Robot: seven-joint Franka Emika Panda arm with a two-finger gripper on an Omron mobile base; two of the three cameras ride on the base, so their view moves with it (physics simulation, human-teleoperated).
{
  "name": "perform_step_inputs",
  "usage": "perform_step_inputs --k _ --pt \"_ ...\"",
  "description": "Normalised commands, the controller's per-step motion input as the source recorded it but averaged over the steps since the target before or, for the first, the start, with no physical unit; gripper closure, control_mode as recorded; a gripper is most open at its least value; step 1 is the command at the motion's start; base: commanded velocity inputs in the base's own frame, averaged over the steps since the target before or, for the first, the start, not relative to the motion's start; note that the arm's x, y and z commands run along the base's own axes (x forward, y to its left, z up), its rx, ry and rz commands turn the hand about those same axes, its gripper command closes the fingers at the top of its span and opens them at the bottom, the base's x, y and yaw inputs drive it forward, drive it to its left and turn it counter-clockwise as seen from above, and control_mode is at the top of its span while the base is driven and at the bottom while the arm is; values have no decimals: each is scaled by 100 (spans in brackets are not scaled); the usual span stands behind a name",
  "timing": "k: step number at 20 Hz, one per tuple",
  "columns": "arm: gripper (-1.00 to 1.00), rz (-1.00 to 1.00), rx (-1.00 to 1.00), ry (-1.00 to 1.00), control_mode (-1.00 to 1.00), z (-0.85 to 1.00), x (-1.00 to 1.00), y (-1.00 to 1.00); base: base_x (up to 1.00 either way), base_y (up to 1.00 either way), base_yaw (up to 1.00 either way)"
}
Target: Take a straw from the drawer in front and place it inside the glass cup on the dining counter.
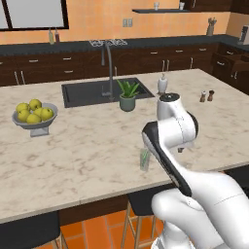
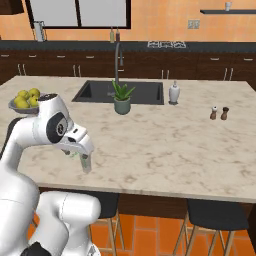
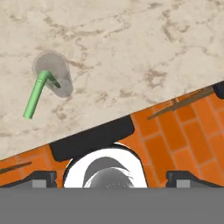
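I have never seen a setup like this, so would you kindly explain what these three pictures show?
It is a rendered kitchen with a white robot arm on a driving base. Two pictures look forward from behind the arm; the third looks down from its hand. The open two-finger gripper holds nothing. On the beige marble-patterned island counter stands a small clear glass cup with a thin green straw in it. Also there: a grey bowl of yellow fruit, a potted green plant, a white bottle and two small shakers.
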Motion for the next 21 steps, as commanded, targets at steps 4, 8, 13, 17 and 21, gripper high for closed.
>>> perform_step_inputs --k 4,8,13,17,21 --pt "-100 0 0 -21 -100 1 -57 -51 0 0 0" --pt "-100 0 1 -11 -100 0 -49 -66 0 0 0" --pt "-100 0 7 -4 -100 0 -34 -68 0 0 0" --pt "-100 0 8 0 -100 9 -5 -70 0 0 0" --pt "-100 -1 8 0 -100 13 11 -75 0 0 0"
